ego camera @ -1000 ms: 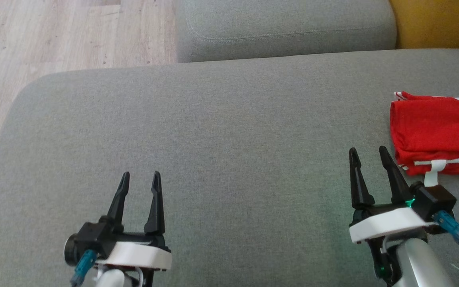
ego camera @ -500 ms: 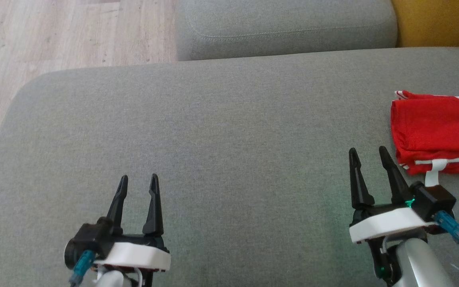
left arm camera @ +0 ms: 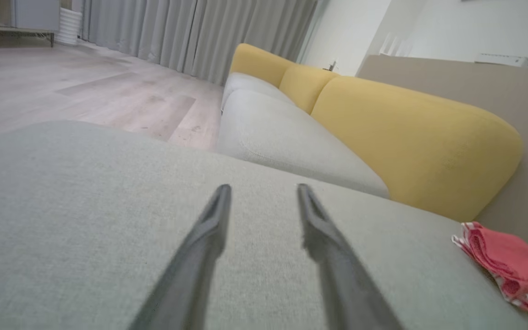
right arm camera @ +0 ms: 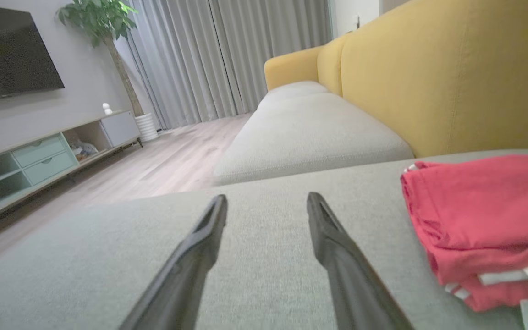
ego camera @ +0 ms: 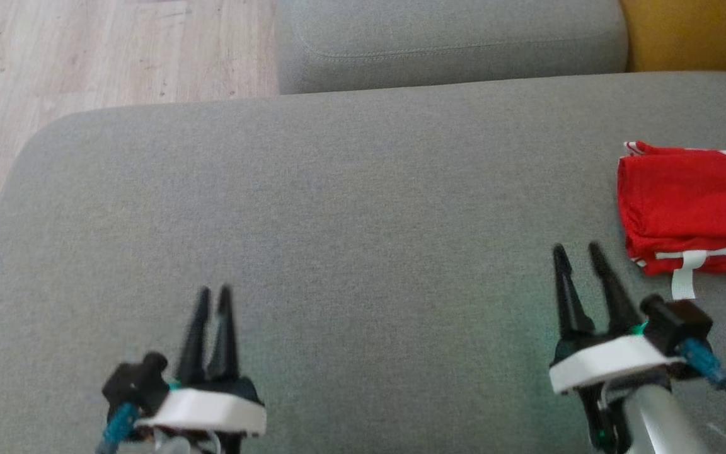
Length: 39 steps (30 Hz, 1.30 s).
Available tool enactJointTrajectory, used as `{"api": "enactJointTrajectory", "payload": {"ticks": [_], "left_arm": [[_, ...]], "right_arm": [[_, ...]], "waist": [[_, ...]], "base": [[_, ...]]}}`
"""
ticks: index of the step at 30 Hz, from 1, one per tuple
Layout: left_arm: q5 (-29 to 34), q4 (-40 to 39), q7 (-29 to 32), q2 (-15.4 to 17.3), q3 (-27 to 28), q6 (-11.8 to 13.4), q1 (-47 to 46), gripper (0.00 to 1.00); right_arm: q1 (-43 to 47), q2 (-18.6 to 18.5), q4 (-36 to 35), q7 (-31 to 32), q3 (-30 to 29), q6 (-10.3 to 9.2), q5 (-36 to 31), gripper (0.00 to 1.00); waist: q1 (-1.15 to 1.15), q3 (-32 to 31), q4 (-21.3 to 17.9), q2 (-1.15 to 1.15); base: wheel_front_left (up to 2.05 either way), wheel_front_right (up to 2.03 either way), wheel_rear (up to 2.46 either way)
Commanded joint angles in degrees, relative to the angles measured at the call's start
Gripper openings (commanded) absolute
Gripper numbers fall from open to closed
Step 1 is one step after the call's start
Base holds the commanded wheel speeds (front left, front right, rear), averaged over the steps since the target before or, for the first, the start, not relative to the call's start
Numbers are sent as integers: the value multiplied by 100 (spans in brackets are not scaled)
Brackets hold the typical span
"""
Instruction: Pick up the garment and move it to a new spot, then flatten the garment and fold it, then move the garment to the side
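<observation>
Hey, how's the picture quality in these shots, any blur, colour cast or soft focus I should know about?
Head view: the left gripper is smeared, the right gripper slightly, with a green glow on the cushion beside it. Right wrist view: the near fingers are soft, and the garment looks pinker than its head-view red.

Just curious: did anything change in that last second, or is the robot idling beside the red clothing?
Both grippers began closing on nothing. The left gripper brought its fingers much nearer together and drew slightly back toward the robot. The right gripper narrowed only a little. Neither took hold of anything. The folded red garment stayed put, untouched, at the right of the grey sofa cushion.
</observation>
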Motion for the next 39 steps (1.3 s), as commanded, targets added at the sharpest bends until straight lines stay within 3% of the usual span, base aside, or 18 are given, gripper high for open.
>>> {"api": "enactJointTrajectory", "payload": {"ticks": [1, 39], "left_arm": [[-9, 95, 2, -4, -12, -1, 47, 0], [-1963, 27, 601, 20, 528, -138, -11, 0]], "right_arm": [[33, 1, 96, 4, 0, -1, 9, 0], [51, -75, -37, 528, -247, 10, 2403, 0]], "waist": [[0, 0, 0, 0], [0, -36, 17, 0]], "base": [[0, 0, 0], [0, 0, 0]]}}
